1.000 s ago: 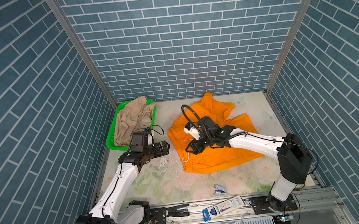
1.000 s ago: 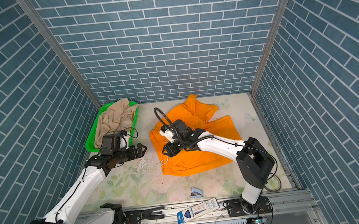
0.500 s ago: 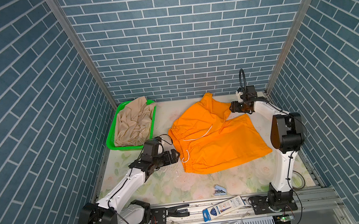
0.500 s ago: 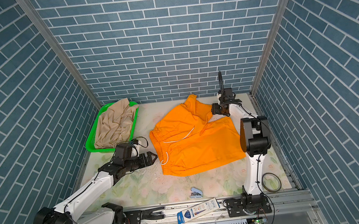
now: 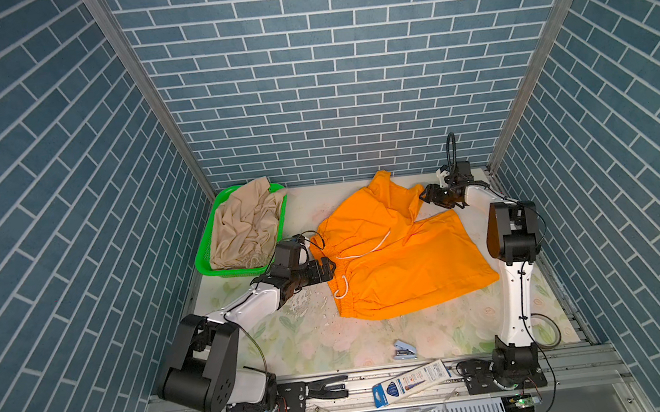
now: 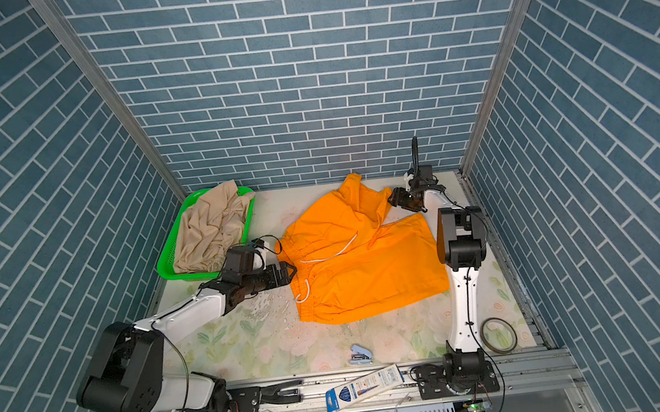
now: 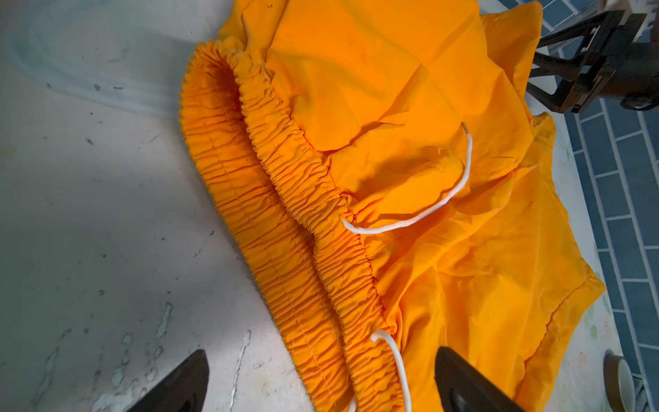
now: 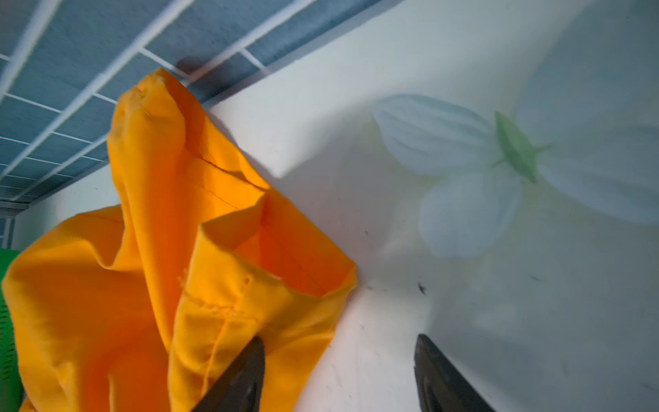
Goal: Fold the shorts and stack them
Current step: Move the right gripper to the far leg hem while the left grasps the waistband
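The orange shorts lie spread on the table, with the gathered waistband toward the left arm and one leg bunched up by the back wall. My left gripper is open, its fingers astride the waistband and the white drawstring. My right gripper is open at the far leg's hem, with one finger over cloth and the other over bare table. The beige shorts lie crumpled in the green basket.
The green basket stands at the back left against the side wall. A blue stapler and a pen box lie near the front rail. A tape roll lies at the front right. The back wall is close behind the right gripper.
My right arm swung from the waistband to the far right leg and its jaws widened. The orange shorts now lie spread out. My left gripper moved in to the waistband.
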